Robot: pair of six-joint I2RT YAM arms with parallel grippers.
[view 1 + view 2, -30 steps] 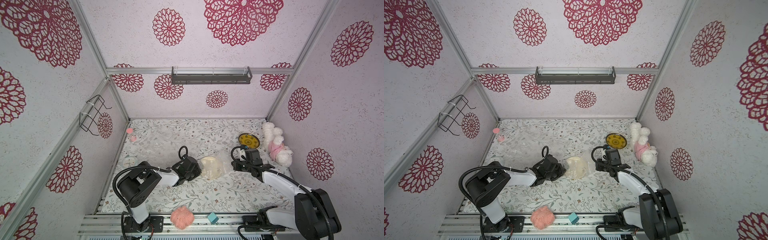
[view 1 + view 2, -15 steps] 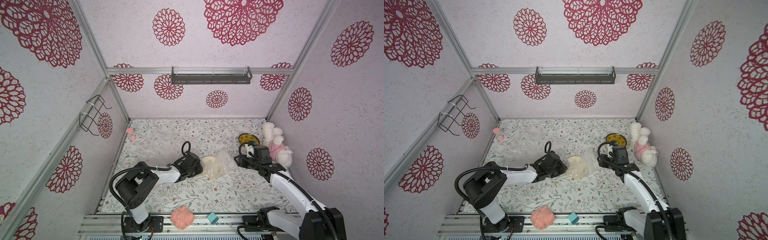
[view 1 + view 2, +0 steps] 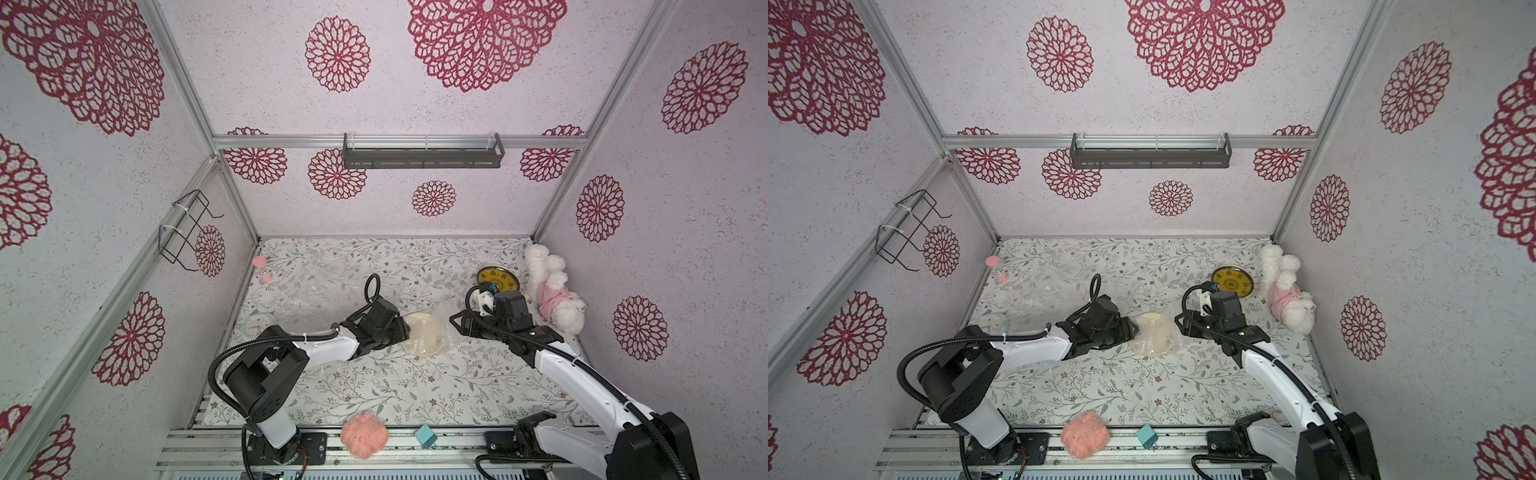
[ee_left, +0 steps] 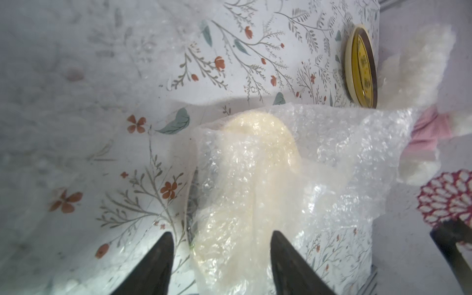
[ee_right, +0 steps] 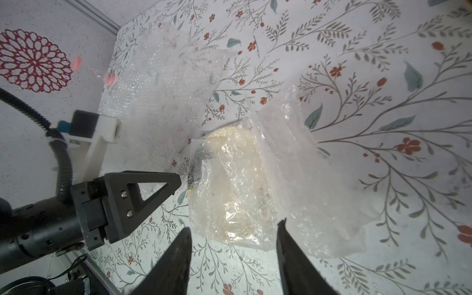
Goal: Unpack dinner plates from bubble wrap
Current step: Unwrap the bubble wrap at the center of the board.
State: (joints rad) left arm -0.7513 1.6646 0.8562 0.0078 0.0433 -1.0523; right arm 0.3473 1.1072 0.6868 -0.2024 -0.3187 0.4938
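A pale cream dinner plate (image 3: 424, 338) (image 3: 1152, 334) lies mid-table, still inside crinkled bubble wrap (image 4: 344, 143) (image 5: 306, 178). My left gripper (image 3: 405, 332) (image 4: 222, 237) is open at its left edge, and the wrapped rim reaches between the spread fingers. To the plate's right, my right gripper (image 3: 455, 324) (image 5: 234, 226) is open too, one fingertip at the wrap's edge. A bare yellow dinner plate (image 3: 496, 279) (image 3: 1231, 282) (image 4: 362, 69) lies at the back right. A loose sheet of bubble wrap (image 3: 307, 299) (image 5: 166, 84) is spread at the back left.
A white clock (image 3: 257, 324) and a pink hourglass (image 3: 261, 270) stand by the left wall. A white plush toy in pink (image 3: 548, 291) lies by the right wall. A pink yarn ball (image 3: 365, 434) and a teal block (image 3: 426, 436) sit on the front rail.
Both grippers have gone from shut to open and let go of the wrap. The right gripper has risen a little. The wrapped plate has settled on the table.
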